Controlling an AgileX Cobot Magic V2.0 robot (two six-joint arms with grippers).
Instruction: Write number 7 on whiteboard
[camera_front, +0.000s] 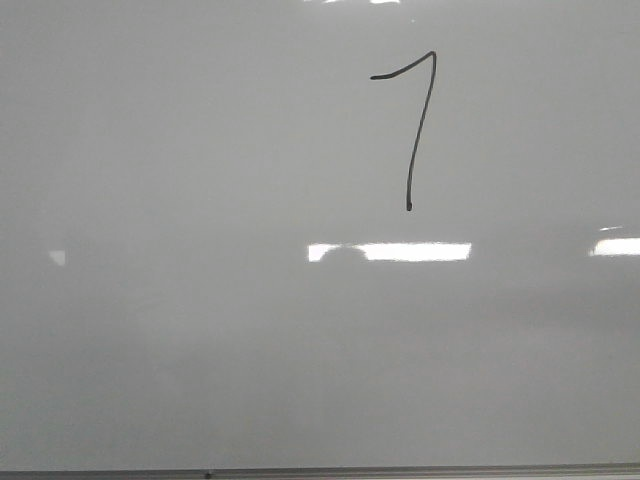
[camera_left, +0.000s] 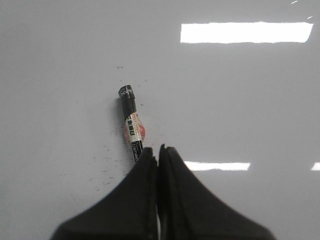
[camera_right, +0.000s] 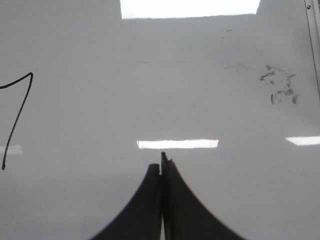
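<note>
Front view: the number 7 (camera_front: 415, 125) stands on the whiteboard (camera_front: 200, 350). Left wrist view: the left gripper (camera_left: 157, 152) is clamped on a marker (camera_left: 131, 125), pointing ahead. Right wrist view: the right gripper (camera_right: 161, 167) is closed, empty, the 7 off to one side.

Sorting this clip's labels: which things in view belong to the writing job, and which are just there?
Belongs to the job:
- number 7, drawn in black
- whiteboard
- marker, held in the shut left gripper

Just there:
- right gripper, shut, holding nothing visible
- grey smudges near the board's edge
</note>
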